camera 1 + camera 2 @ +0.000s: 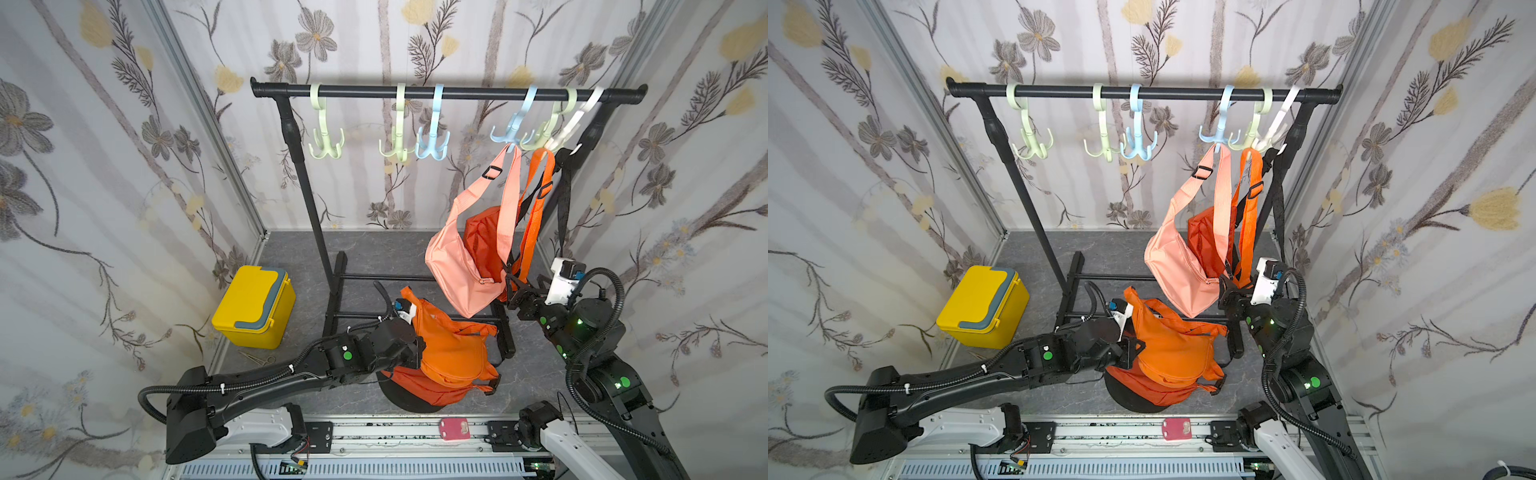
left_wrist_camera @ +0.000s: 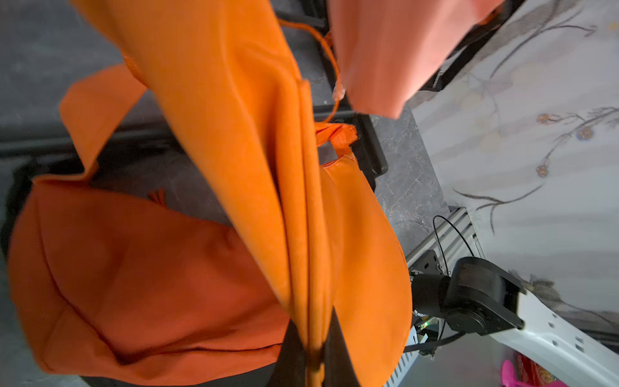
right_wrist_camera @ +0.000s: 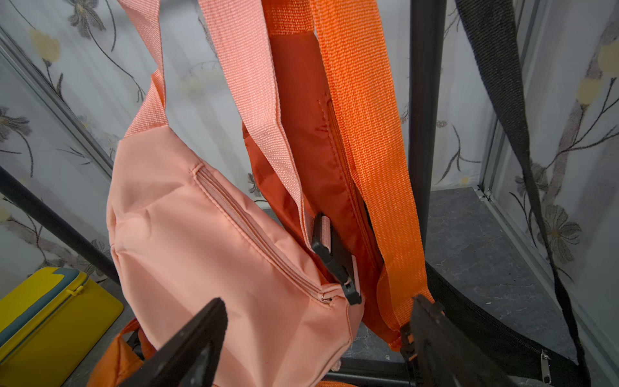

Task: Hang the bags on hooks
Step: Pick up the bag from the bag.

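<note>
**Left gripper clamped on the bright orange bag, low on the pile**

The left gripper (image 2: 315, 363) is pinched tight on a fold of the bright orange bag (image 1: 453, 349). The wrist view is blurred, so whether that fold is strap or bag edge is hard to say. The bag lies slumped on top of a darker orange bag (image 1: 419, 388). Both are piled on a round black stand (image 1: 409, 406) on the grey floor, just in front of the foot of the black clothes rail (image 1: 457, 92).

The right gripper (image 3: 316, 301) stands wide and holds nothing. It is close up against the lower corner of a hanging pink bag (image 1: 461, 266) and the end of an orange webbing strap (image 3: 361, 134).

On the rail, the pink bag hangs from a light blue hook (image 1: 509, 135). A red-orange bag (image 1: 482, 245) behind it hangs by the orange strap from a pale green hook (image 1: 540, 139). A black strap (image 1: 563, 195) runs down from a white hook (image 1: 575, 120). Three further hooks (image 1: 397, 145) hang along the rest of the rail.

A yellow lidded box (image 1: 253, 305) stands on the floor, well apart from the bags.
</note>
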`<action>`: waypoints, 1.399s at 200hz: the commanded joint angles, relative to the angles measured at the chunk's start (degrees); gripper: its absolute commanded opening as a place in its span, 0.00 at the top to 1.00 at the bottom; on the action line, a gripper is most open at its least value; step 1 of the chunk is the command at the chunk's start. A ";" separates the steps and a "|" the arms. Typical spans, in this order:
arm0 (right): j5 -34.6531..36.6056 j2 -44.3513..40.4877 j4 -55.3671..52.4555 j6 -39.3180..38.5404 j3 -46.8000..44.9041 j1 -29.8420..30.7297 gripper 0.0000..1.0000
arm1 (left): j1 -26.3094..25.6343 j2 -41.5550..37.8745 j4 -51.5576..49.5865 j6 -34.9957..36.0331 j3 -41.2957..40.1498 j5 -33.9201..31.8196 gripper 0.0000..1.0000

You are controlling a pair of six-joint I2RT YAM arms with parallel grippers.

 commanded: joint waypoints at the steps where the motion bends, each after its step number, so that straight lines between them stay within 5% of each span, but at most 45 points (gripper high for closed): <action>1: 0.92 -0.22 -2.31 -5.75 3.36 -0.01 0.11 | 0.01 -0.22 -13.09 15.71 8.97 -4.62 1.00; 37: -4.96 3.52 -8.60 -10.89 13.24 -0.02 0.06 | 0.01 -0.41 -33.77 31.67 31.11 -11.59 1.00; 79: -21.18 9.16 -6.80 -14.15 16.78 -0.01 0.04 | 0.06 2.00 -49.72 35.84 47.08 -10.80 1.00; 109: -30.42 14.20 -3.71 -15.39 17.19 0.95 0.01 | -0.01 2.81 -57.07 33.99 45.68 -14.01 1.00; 192: -25.35 26.89 2.71 -21.53 17.57 16.38 0.01 | -0.70 -0.08 -55.60 35.11 43.98 -10.31 1.00; 280: -27.67 36.91 11.50 -21.36 17.63 20.36 0.01 | -1.05 -3.22 -53.12 36.25 43.26 -9.90 1.00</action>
